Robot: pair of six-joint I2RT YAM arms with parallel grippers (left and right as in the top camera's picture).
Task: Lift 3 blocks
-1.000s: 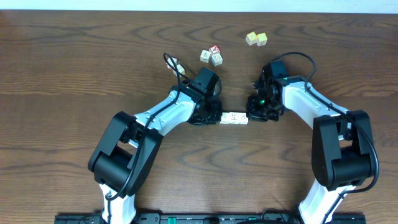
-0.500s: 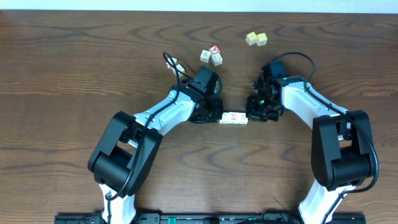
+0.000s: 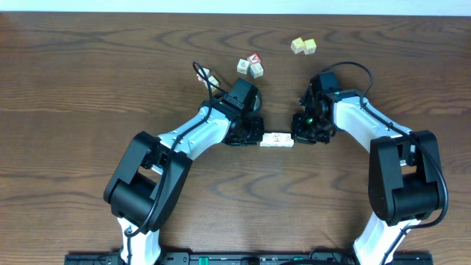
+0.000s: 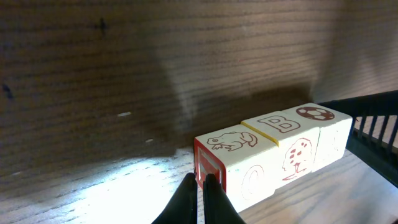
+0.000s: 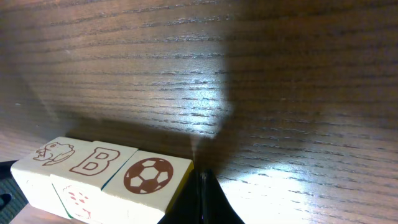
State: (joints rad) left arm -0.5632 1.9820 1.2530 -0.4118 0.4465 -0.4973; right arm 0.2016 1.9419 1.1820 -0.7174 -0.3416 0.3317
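**Three blocks [image 3: 277, 139] in a row at mid-table, pinned end to end between two clenched grippers.**
The blocks sit face to face in a straight line on the table [image 3: 88, 73]: frog block [image 4: 233, 140], B block [image 4: 280, 123], football block [image 5: 152, 177]. The left gripper [image 4: 200, 186], fingers clenched on nothing, butts the frog end. The right gripper [image 5: 200, 186], likewise clenched and empty, butts the football end. I cannot tell whether the row has left the wood. Judgement: only the squeeze can carry the row, so press inward evenly along one axis and raise both arms together; any skew and the middle block may drop. No container is in view. The red-topped cluster [image 3: 252, 65] and pale yellow pair [image 3: 302, 46] lie well apart on the far side.
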